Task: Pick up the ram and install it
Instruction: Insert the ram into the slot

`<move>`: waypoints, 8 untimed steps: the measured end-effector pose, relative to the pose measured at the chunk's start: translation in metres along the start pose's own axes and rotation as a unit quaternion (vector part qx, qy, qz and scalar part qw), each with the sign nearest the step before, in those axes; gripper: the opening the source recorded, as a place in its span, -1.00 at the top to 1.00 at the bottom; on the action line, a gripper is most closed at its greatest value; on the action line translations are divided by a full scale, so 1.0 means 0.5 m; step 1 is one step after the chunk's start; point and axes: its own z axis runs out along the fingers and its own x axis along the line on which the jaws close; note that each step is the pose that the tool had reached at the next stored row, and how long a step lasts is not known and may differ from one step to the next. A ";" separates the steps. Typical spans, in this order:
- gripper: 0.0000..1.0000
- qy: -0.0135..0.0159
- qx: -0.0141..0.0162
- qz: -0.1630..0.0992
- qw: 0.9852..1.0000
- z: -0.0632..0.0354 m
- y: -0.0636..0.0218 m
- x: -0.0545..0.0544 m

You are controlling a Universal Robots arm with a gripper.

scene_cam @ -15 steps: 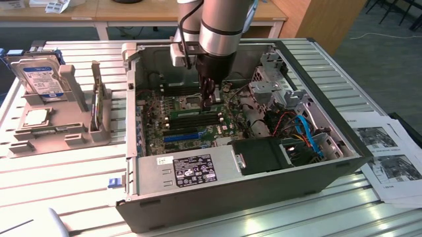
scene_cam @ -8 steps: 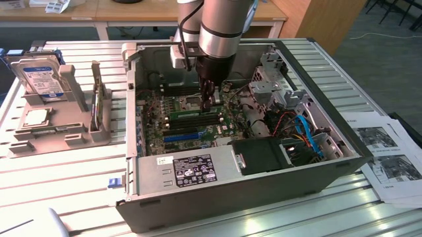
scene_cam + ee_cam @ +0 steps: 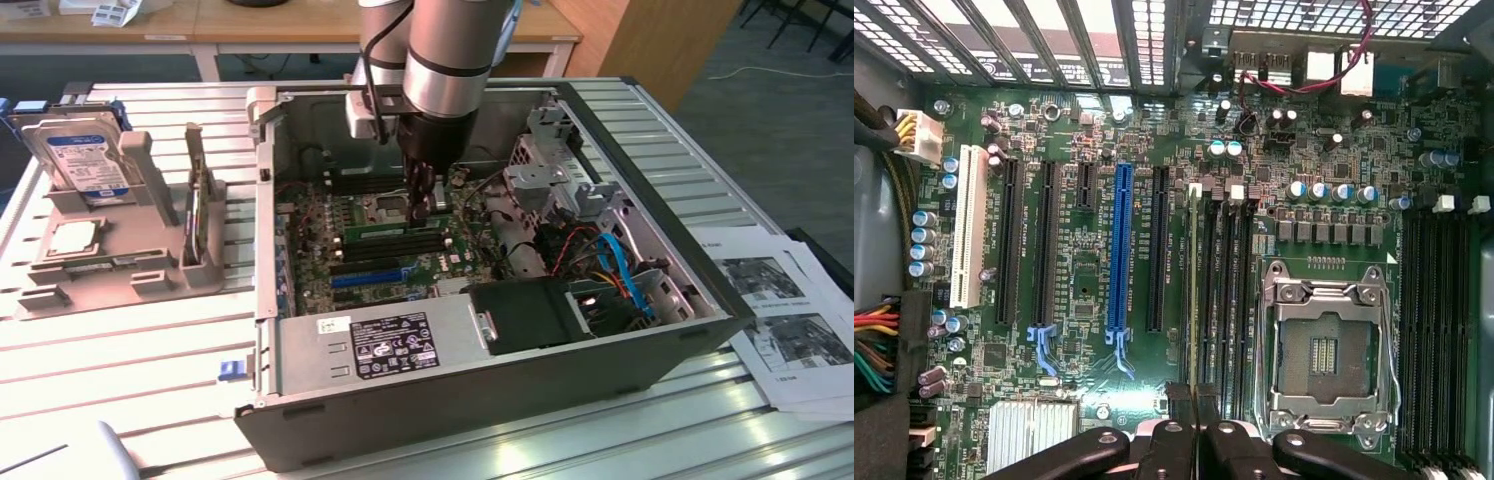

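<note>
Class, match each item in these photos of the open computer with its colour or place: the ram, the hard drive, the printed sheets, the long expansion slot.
Things:
1. ram
2. hard drive
3. printed sheets
4. long expansion slot

Descriptions:
A. blue
B. propped in a grey stand at the exterior view's left
C. on edge among the black memory slots
D. lying outside the case at the exterior view's right

Pairs: 1-C, 2-B, 3-D, 4-A.

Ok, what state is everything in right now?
ram: on edge beside the empty memory slots; seating unclear.
hand: shut on the ram.
CPU socket: empty.
blue slot: empty.
case: side open.
</note>
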 end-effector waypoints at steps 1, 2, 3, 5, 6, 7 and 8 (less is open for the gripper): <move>0.76 0.000 0.000 0.000 1.000 0.000 0.000 0.000; 0.76 0.000 0.000 0.000 1.000 0.002 0.000 0.000; 0.76 -0.001 0.000 0.000 1.000 0.003 0.000 0.000; 0.76 -0.001 0.000 0.000 1.000 0.007 0.000 0.000; 0.76 -0.001 0.000 0.000 1.000 0.010 -0.001 0.000; 0.76 -0.001 0.000 0.000 1.000 0.012 -0.001 0.000; 0.76 -0.001 0.000 0.001 1.000 0.014 -0.001 0.000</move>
